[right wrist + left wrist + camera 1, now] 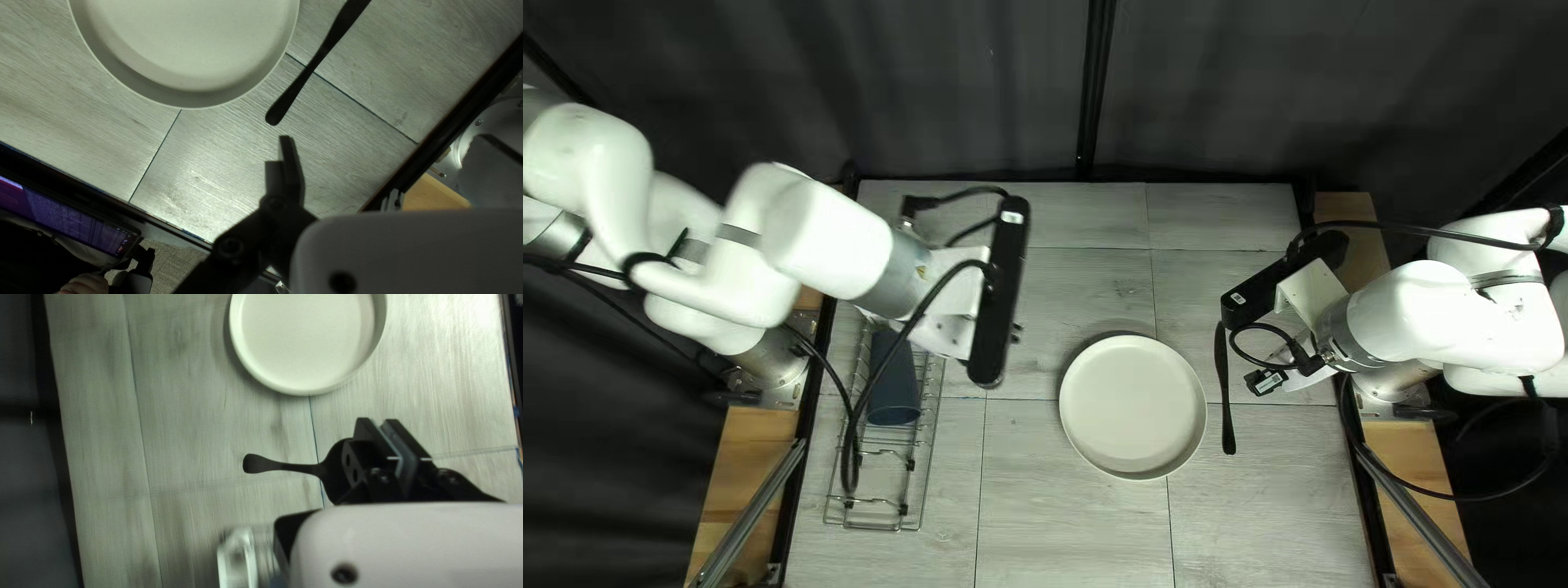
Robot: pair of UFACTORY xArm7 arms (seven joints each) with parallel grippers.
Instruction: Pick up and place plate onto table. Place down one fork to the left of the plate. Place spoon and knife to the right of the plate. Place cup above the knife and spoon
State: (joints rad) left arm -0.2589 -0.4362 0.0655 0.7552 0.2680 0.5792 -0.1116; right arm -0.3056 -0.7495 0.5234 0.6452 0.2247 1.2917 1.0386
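At the left of the top left view my left gripper is over the table, left of the white plate. In the left wrist view the left gripper is shut on the black spoon by its bowl; the handle sticks out sideways. A black knife lies to the right of the plate. My right gripper is raised just right of the knife. In the right wrist view the right gripper stands open, the knife ahead of it, not touched. A dark blue cup lies in the wire rack.
The wire rack stands at the table's left side, partly under my left arm. In the right wrist view a screen and part of a person's hand are beyond the table's edge.
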